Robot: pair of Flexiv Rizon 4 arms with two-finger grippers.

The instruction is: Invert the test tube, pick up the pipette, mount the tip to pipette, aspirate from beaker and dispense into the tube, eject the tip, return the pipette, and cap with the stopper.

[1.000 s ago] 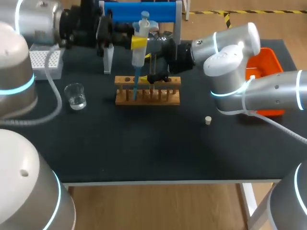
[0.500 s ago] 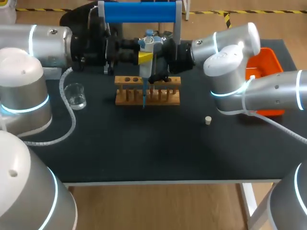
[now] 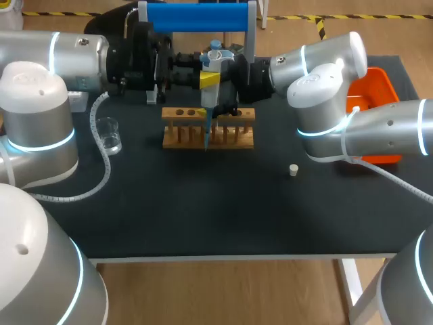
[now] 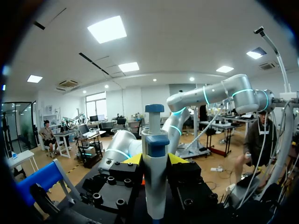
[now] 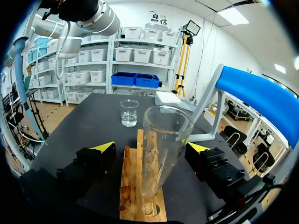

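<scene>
1 white, blue-capped pipette [image 4: 155,189] sits clamped in left claw [image 4: 154,159].

The rack [image 3: 230,139] stands mid-table, beaker [image 3: 108,135] to its left (stopper [image 3: 293,170] to its right), pipette [image 3: 210,81] above it.

We're at a lab bench, robotics kind: black table [image 3: 203,210] with a wooden test tube rack [image 3: 177,137] toward 12 o'clock, a glass beaker [image 3: 108,135] at 10, a pipette [image 3: 210,88] over the rack, plus our left arm [image 3: 67,54] in from 9, right arm [image 3: 325,74] from 3.
</scene>
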